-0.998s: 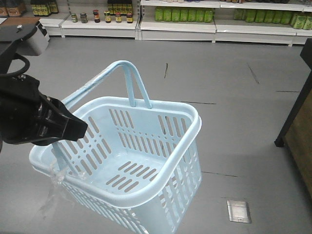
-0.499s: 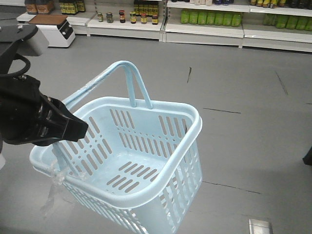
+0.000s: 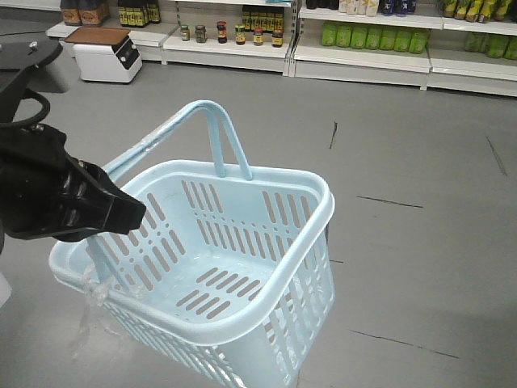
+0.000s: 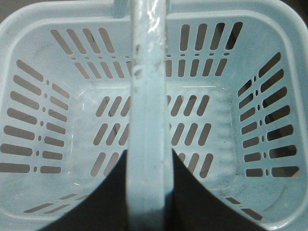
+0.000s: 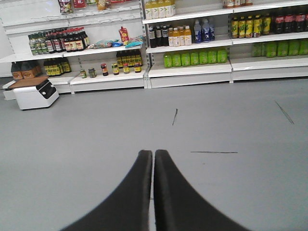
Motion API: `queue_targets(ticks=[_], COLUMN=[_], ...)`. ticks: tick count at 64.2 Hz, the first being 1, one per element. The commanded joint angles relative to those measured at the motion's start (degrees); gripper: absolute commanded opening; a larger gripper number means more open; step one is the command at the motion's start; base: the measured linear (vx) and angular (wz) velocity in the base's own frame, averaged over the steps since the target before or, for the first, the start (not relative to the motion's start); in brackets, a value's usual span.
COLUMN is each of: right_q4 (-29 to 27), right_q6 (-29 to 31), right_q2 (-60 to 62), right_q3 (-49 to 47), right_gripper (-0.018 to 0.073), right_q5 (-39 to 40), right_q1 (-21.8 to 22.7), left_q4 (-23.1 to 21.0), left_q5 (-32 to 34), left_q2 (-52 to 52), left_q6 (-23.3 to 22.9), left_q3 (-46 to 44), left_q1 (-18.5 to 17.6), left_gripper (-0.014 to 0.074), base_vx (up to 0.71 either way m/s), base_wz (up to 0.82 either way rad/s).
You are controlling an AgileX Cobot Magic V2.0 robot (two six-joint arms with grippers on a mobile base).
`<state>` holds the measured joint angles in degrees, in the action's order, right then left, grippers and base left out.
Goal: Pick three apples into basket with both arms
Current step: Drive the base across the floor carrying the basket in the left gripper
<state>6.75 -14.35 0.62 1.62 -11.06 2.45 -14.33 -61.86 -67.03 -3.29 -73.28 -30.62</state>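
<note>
Grey shop floor (image 3: 420, 162), stocked shelves (image 3: 363, 36) at 12 o'clock. Pale blue slotted basket (image 3: 234, 327) tilted at centre. Left end effector (image 3: 129, 212) at 9 o'clock is clamped on its handle (image 3: 157, 136). Right end effector (image 5: 153, 161) fingers together.

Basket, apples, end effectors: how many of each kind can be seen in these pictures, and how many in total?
Basket: 1
Apples: 0 in view
End effectors: 2, the left end effector and the right end effector
Total: 3
</note>
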Motion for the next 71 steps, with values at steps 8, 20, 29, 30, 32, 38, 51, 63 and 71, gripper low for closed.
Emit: queue_targets(ticks=[8,20,29,30,32,38,51,63,71], right_q4=[0.58,0.58,0.58,0.58,0.58,0.58,0.58,0.58,0.58], right_q6=[0.31,0.31,0.31,0.31,0.31,0.31,0.31,0.31,0.31], right_q2=[0.61,0.61,0.61,0.61,0.61,0.61,0.61,0.61,0.61], right_q3=[0.87,0.87,0.87,0.87,0.87,0.87,0.87,0.87,0.87], right_gripper=[-0.0001,-0.0001,-0.0001,-0.0001,-0.0001,-0.0001,-0.0001,-0.0001,-0.0001], right_q5=[4.08,4.08,4.08,4.08,4.08,4.08,4.08,4.08,4.08], right_q1=[0.29,0.29,0.29,0.29,0.29,0.29,0.29,0.29,0.29], left_q4=[-1.65,-1.65,-1.65,-1.65,-1.65,-1.65,-1.65,-1.65,-1.65], left_q5=[4.22,4.22,4.22,4.22,4.22,4.22,4.22,4.22,4.22], left_q2=[1.25,1.25,1.25,1.25,1.25,1.25,1.25,1.25,1.25], left_q6=[-0.41,-0.41,-0.41,-0.41,-0.41,-0.41,-0.41,-0.41,-0.41], left_q3=[-1.71,-1.71,-1.71,-1.71,-1.71,-1.71,-1.71,-1.71,-1.71], left_q1=[-0.34,-0.34,-0.34,-0.34,-0.34,-0.34,-0.34,-0.34,-0.34], left_gripper=[-0.0008,-0.0008,-0.0008,-0.0008,-0.0008,-0.0008,-0.0008,-0.0008,-0.0008], base_vx=[0.24,0.25,0.27,0.27,0.27,0.28,0.28,0.27,0.27], base_wz=[-0.04,-0.10,-0.16,-0.17,-0.17,-0.16,-0.16,-0.16,-0.15])
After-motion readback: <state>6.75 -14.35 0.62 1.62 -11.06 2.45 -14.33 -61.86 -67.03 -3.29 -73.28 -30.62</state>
